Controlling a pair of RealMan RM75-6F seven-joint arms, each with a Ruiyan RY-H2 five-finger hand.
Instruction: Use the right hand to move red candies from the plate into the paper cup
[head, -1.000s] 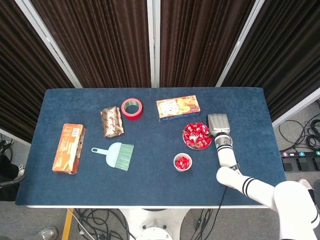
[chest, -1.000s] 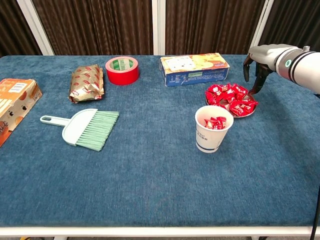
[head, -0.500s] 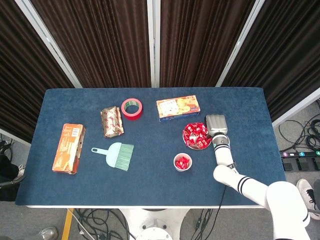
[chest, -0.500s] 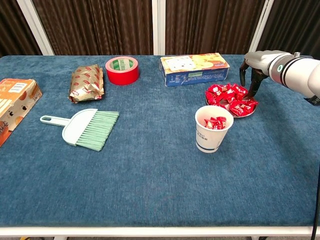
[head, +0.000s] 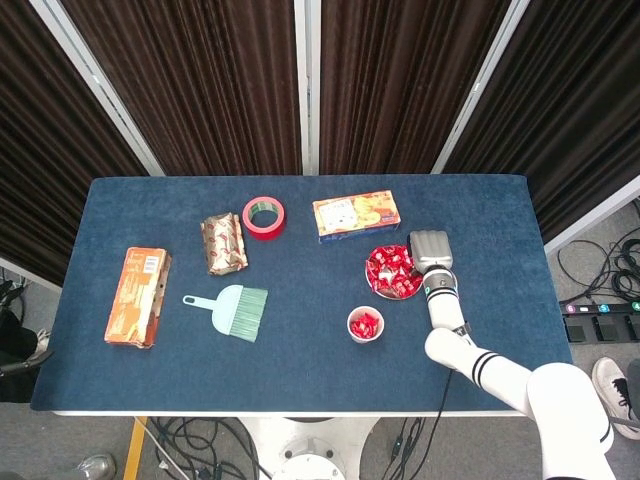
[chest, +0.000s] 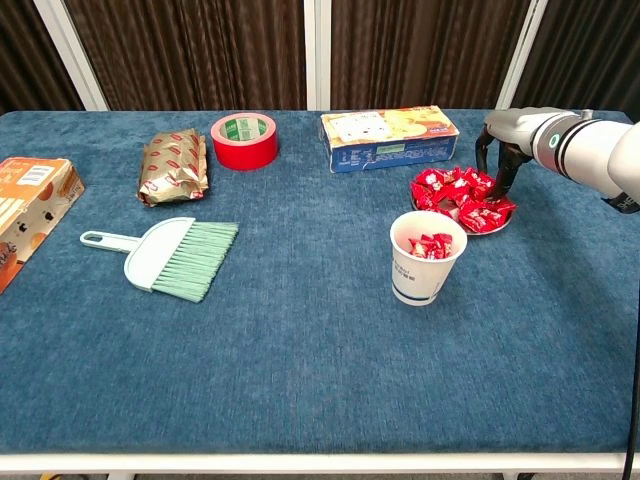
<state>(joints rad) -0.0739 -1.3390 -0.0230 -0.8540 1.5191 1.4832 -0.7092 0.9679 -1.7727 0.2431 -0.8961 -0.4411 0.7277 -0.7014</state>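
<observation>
my right robot hand (chest: 503, 150) hangs over the plate (chest: 497, 228) of red candies (chest: 460, 196), fingers curved down and holding nothing (i think), so i should pinch one wrapper at the edge before lifting toward the paper cup (chest: 427, 258).

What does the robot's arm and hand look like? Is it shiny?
Only the right arm shows. It is smooth, glossy white, with black rings at the joints and a small teal dot near the wrist. The right hand has a silver-grey back and dark fingers. A loose black cable hangs from the arm.
</observation>
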